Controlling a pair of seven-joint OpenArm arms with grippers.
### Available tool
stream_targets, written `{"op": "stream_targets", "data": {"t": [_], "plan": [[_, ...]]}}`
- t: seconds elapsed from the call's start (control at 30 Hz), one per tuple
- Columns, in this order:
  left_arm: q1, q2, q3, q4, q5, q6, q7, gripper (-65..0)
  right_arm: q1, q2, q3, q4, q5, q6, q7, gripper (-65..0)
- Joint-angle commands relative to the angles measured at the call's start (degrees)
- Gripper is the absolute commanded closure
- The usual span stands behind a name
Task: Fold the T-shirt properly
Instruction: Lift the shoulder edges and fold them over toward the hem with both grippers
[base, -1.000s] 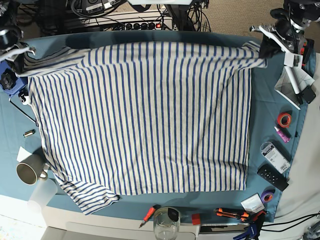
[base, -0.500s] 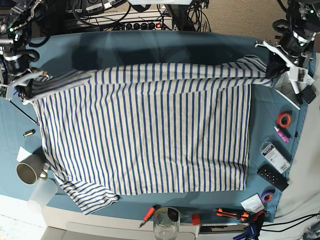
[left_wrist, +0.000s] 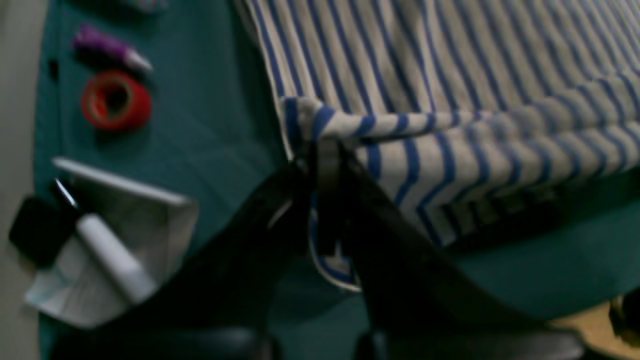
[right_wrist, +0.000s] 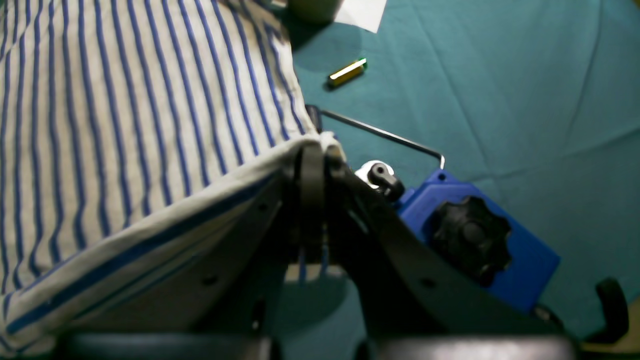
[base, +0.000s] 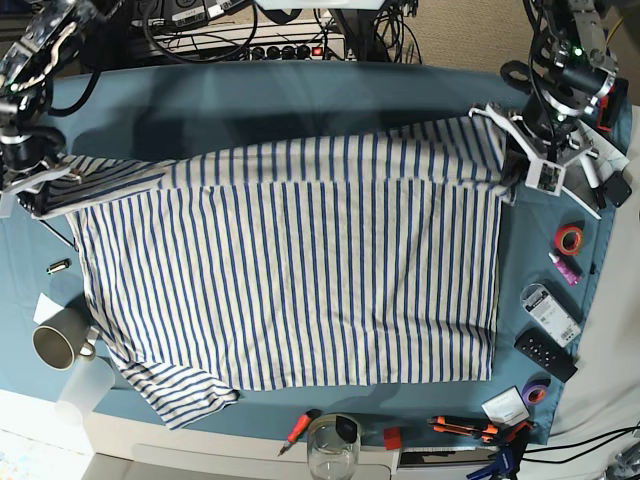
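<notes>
The T-shirt (base: 290, 290), cream-white with narrow blue stripes, covers most of the teal table cloth (base: 300, 100). Its far edge is lifted and folded toward the near side as a band. My left gripper (base: 512, 172) is at the right in the base view, shut on the shirt's far right corner (left_wrist: 320, 125). At the left of that view my right gripper (base: 38, 195) is shut on the far left corner by the sleeve (right_wrist: 310, 150). The lower part of the shirt lies flat, with one sleeve (base: 180, 395) sticking out at the near left.
Right of the shirt lie red tape (base: 570, 238), a purple tube (base: 564, 266), a white box (base: 550, 315), a black remote (base: 545, 353). At the left are a mug (base: 55, 345), a small battery (base: 58, 266), a blue clamp (right_wrist: 475, 240). Tools and a glass (base: 332, 445) line the near edge.
Both grippers have carried the shirt's far edge toward the near side, baring more teal cloth at the back. The folded band now lies lower over the shirt.
</notes>
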Motion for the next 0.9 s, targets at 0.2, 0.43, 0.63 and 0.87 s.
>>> {"op": "stream_targets", "data": {"t": [0.2, 0.43, 0.63, 0.87], "plan": [[-6.99, -0.98, -0.20, -6.08, -1.11, -0.26, -1.46, 0.0, 7.48, 4.24, -0.96, -9.33, 0.20, -0.31, 1.46, 0.0], [-14.49, -2.71, -0.20, -12.55, -2.73, -2.84, -1.40, 0.0, 14.03, 4.94, -10.43, -16.98, -4.46, 0.07, 1.88, 0.0], [-20.22, -2.82, -0.15, -18.80, -2.80, -2.89, -1.31, 0.0, 22.95, 4.94, -14.45, -26.25, -5.99, -0.07, 1.75, 0.0], [-26.51, -2.82, 4.85, -24.92, -2.32, -3.04, -0.76, 0.0, 30.03, 4.94, -14.78, -36.37, -6.47, -0.07, 1.64, 0.0]]}}
